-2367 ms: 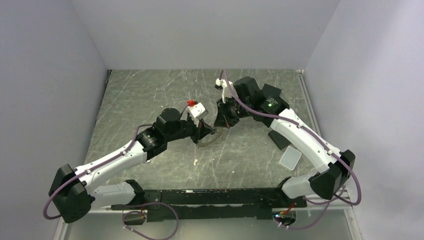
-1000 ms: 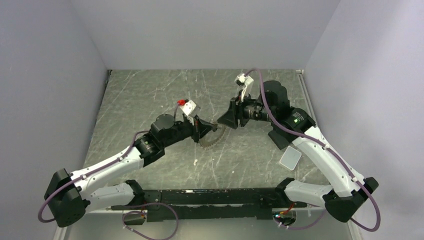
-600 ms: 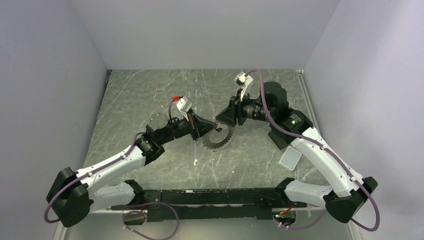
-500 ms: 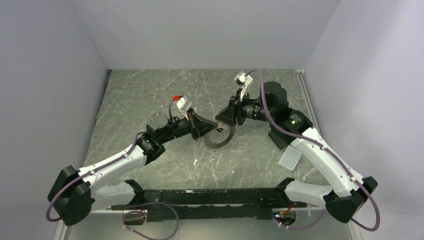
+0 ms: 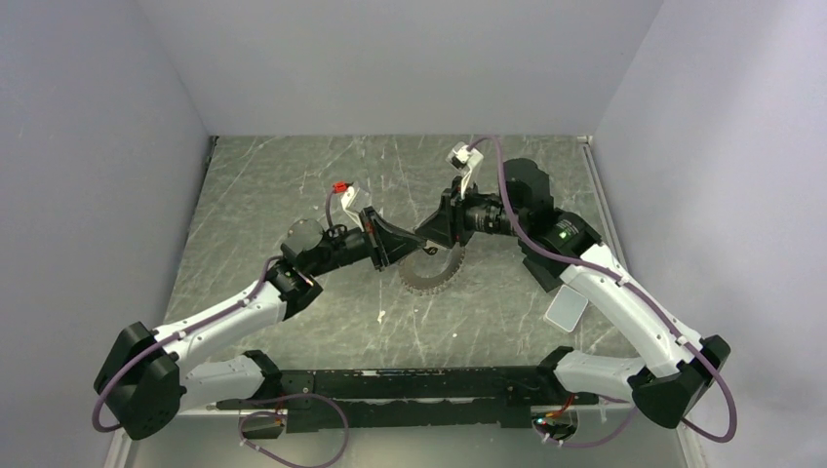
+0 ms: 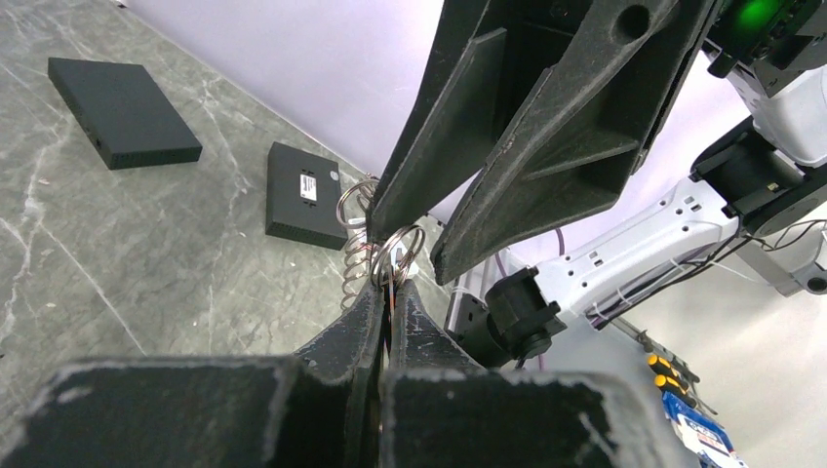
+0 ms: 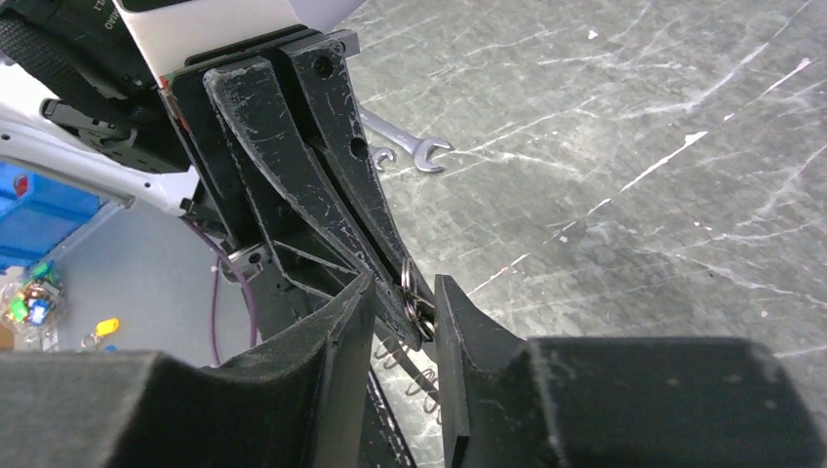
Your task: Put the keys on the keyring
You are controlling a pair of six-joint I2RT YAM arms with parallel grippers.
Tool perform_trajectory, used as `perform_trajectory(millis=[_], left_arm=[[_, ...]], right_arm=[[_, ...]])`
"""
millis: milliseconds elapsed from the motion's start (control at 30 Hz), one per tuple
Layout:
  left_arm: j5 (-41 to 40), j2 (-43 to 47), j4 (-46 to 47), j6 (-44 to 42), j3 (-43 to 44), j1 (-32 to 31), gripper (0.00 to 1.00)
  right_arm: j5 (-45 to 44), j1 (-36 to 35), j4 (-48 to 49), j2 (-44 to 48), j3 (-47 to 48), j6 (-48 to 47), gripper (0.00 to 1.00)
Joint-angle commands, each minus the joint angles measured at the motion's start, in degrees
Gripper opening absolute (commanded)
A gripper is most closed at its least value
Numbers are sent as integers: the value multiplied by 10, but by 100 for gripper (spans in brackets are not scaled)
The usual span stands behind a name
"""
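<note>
Keyring lifted higher, left tool clamped on it, right tool parted alongside.

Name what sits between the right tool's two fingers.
The left tool's shut tips, pinching a small wire ring. The right wrist view shows it.

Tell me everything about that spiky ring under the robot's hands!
The keyring is silver-grey metal with a spiky outer edge and a big round hole. It sits under where both grippers meet, top hidden. The shut left gripper pinches a small wire loop by its zigzag edge; the right gripper is open around that.
</note>
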State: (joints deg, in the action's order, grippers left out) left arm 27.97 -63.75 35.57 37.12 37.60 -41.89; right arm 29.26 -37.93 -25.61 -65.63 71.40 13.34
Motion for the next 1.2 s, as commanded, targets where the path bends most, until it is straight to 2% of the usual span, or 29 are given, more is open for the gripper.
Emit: perform_trajectory(millis=[0,200,433,533,700,867,1000,1100,1167], left_arm=[[13,-3,49,10,3,4,0],[13,-12,52,12,4,7,0],[16,-8,61,12,-2,8,0],[21,-3,68,13,-6,9,0],[19,7,59,9,-10,11,0],[30,12,53,7,-7,12,0],[44,13,53,4,-5,12,0],[54,11,48,-1,-2,12,0],[58,10,39,-9,-1,12,0]], right_arm=[[18,-7,24,0,4,-1,30],[24,-14,20,-6,2,-3,18],[15,-27,-2,-15,-2,-11,13],[1,-30,-11,-15,-2,-17,16],[-15,-31,-33,-18,9,-32,32],[-10,-31,-46,-19,13,-46,33],[-3,-32,-46,-23,13,-48,20],[-1,-34,-41,-23,10,-46,5],[-5,-35,-37,-23,10,-43,0]])
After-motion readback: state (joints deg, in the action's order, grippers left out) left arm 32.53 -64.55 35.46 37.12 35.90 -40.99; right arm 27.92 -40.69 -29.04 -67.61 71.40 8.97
